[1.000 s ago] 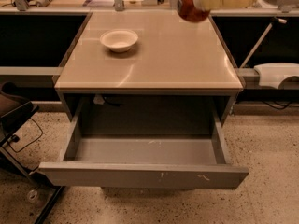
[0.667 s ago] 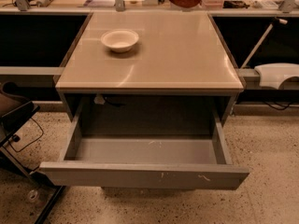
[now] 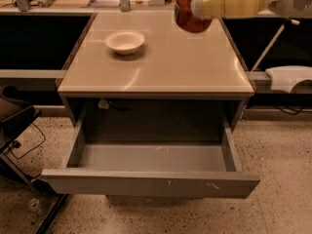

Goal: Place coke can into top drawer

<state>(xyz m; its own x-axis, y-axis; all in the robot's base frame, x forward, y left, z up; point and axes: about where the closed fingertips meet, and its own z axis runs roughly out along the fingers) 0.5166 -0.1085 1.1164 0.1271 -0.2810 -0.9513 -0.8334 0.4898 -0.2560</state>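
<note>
Upper right, cream gripper [image 3: 202,6] clasps red-orange aluminium coke can [image 3: 187,19]; best lowered upright into open grey metal top drawer [image 3: 151,182], bottom centre

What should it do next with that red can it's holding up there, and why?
Probably carry the tool, shut on the coke can above the far right of the table, toward the camera and down to the top drawer. The drawer stands open and empty, well below and nearer than the can.
</note>
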